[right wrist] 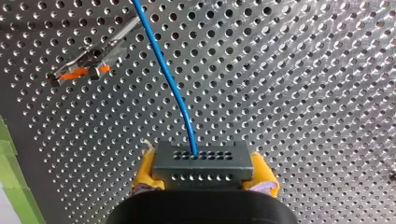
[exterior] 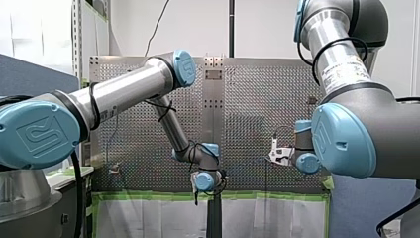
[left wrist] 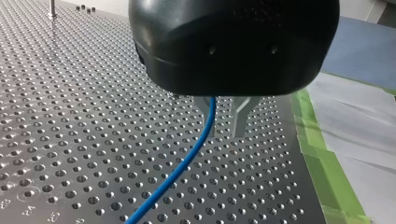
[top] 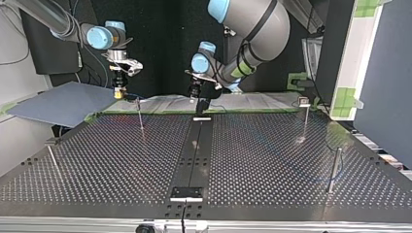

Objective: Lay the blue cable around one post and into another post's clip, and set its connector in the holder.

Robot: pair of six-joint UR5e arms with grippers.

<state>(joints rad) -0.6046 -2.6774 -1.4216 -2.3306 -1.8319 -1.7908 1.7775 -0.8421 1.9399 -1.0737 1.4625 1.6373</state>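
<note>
The blue cable (right wrist: 170,79) runs out of a grey connector block (right wrist: 201,161) with rows of holes. My right gripper (right wrist: 204,181) is shut on that connector with its yellow pads (right wrist: 145,179), above the perforated table. In the top view it (top: 118,91) hangs at the far left beside a thin post (top: 140,116). My left gripper (left wrist: 223,133) is black with metal fingers (left wrist: 240,119) that stand slightly apart, wider than the cable. The blue cable (left wrist: 187,158) passes down along one finger and away over the table. In the top view it (top: 200,104) sits at the far middle.
A post with an orange clip (right wrist: 79,70) stands ahead of the connector. More posts (top: 305,119) (top: 333,167) (top: 52,160) rise from the table, and a holder (top: 186,193) sits on the dark middle strip. Green tape (left wrist: 322,154) lines the edge.
</note>
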